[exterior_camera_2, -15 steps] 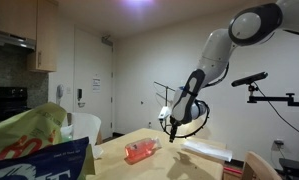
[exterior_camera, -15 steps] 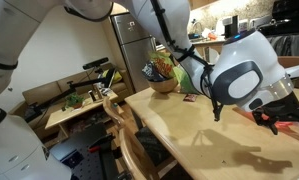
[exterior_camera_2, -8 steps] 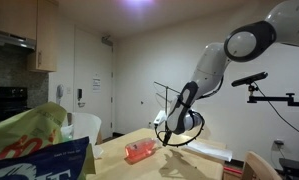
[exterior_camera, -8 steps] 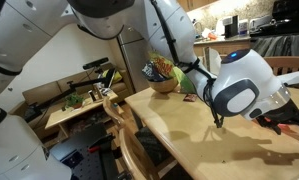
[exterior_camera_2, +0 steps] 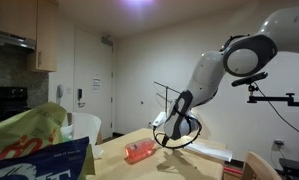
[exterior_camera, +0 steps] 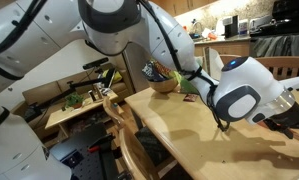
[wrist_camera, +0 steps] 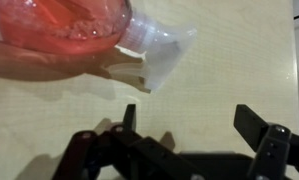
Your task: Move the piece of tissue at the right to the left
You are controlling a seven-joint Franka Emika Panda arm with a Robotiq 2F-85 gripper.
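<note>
Wooden desk (wrist_camera: 219, 60) fills the wrist view. The tissue (exterior_camera_2: 205, 150) is only a dim white patch lying on it in an exterior view. Close by, the tool (wrist_camera: 189, 118) stands spread and empty, just below a cropped red bottle (wrist_camera: 59, 35).

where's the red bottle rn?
In the wrist view the red bottle lies on its side on the wooden table at upper left, white cap pointing right, just beyond the open gripper.

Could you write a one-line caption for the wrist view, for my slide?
Open tool over a wooden table, close to a red bottle with a white cap lying there.
</note>
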